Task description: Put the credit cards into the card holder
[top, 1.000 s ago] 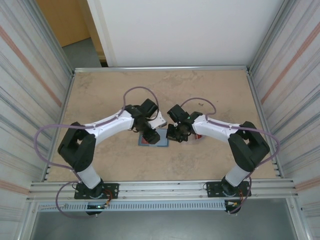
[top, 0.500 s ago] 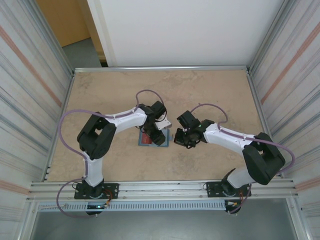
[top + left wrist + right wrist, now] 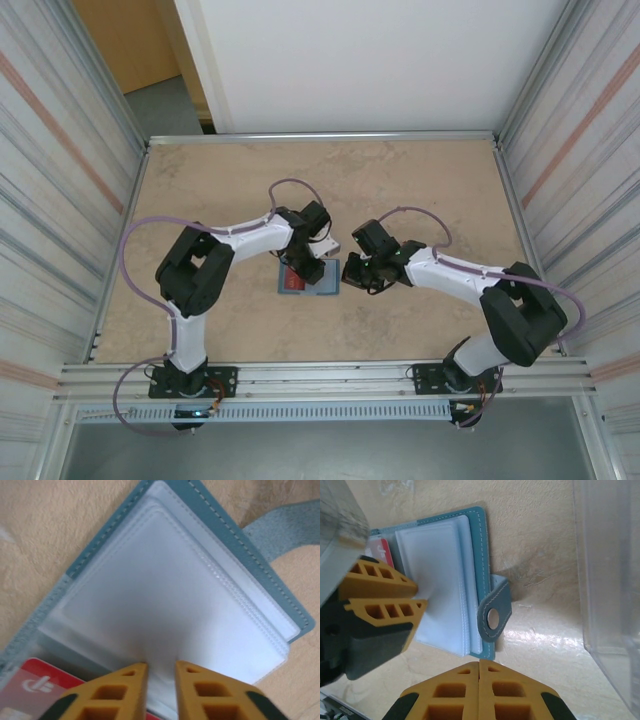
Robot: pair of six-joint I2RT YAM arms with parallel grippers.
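The card holder (image 3: 325, 287) lies open on the table, a teal wallet (image 3: 225, 525) with clear sleeves and a closing tab (image 3: 495, 612). One red credit card (image 3: 35, 687) sits in its left half (image 3: 380, 550). My left gripper (image 3: 161, 667) is down on the right half, its jaws nearly closed on a raised clear sleeve (image 3: 440, 565); from the right wrist that gripper (image 3: 420, 592) shows the sleeve's edge between its fingers. My right gripper (image 3: 479, 666) is shut and holds nothing. It sits just off the wallet's right edge near the tab (image 3: 350, 272).
A clear plastic case (image 3: 610, 580) stands right of the wallet, close to my right gripper. Metal frame walls (image 3: 560, 200) enclose the table on both sides. Bare tabletop (image 3: 420, 180) stretches behind the arms.
My left gripper has come down and settled on the wallet, its jaws closing from half open onto the sleeve. My right gripper has shifted slightly left, toward the wallet's edge.
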